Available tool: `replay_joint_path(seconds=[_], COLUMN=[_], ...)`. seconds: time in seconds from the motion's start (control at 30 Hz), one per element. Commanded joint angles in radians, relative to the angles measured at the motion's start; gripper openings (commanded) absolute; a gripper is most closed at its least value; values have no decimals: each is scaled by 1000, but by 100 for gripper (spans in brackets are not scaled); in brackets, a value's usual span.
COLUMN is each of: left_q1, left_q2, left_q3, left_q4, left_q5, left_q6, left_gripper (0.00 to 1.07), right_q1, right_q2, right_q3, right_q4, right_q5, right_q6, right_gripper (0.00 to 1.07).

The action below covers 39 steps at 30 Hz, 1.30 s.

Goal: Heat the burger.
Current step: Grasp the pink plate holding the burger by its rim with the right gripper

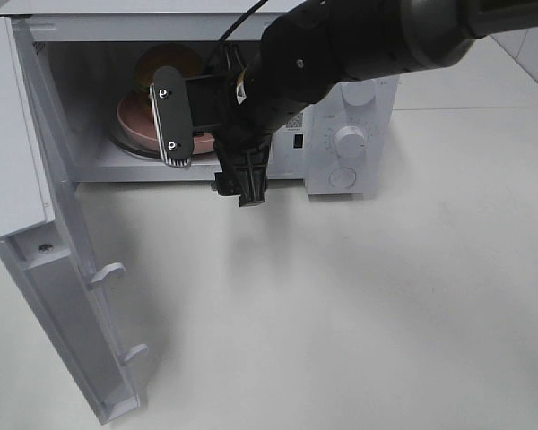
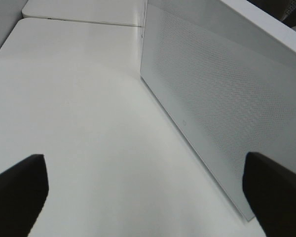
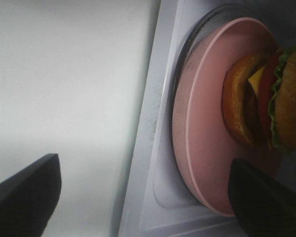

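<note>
Right jaws (image 3: 143, 197) gape wide and empty at the microwave's (image 1: 350, 134) open front edge, burger (image 3: 266, 98) on its pink plate (image 3: 202, 143) just beyond them; left jaws (image 2: 148, 192) gape wide over bare white worktop (image 2: 79, 123).

Plain white tabletop (image 1: 359, 305) — bright, even light, soft shadows

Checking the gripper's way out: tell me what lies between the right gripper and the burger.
Only bare pink plate, as the right wrist view shows: the burger sits on it inside the microwave, and the open right gripper holds nothing.
</note>
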Motion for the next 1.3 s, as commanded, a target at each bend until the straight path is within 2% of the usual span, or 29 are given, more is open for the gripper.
replay_joint_path(seconds=[0.03, 0.37, 0.57, 0.77, 0.83, 0.93, 1.03, 1.2, 1.27, 1.3], left_q1=[2, 2, 2, 2, 2, 2, 2, 2, 2, 2], left_q2=[-7, -7, -7, -7, -7, -7, -7, -7, -7, -7], left_q3=[3, 3, 3, 3, 3, 3, 3, 3, 3, 3], left_q4=[-7, -7, -7, -7, -7, -7, -7, -7, -7, -7], left_q5=[-2, -2, -2, -2, -2, -2, -2, -2, -2, -2], left_q6=[1, 1, 1, 1, 1, 1, 1, 1, 1, 1], left_gripper=[100, 100, 100, 100, 100, 100, 100, 100, 100, 100], right_q1=[-1, -2, -36, -36, -36, -36, -36, -36, -36, -36], right_q2=[52, 202, 285, 321, 361, 392, 400, 419, 422, 422], right_q3=[-61, -245, -338, -383, -445, -485, -494, -507, -507, -507], right_q4=[-3, 0, 29, 31, 41, 59, 59, 85, 91, 91], right_q5=[14, 60, 101, 105, 119, 129, 129, 137, 142, 142], right_q6=[8, 8, 8, 8, 8, 8, 5, 4, 0, 0], right_gripper=[88, 86, 86, 86, 86, 85, 85, 78, 61, 61])
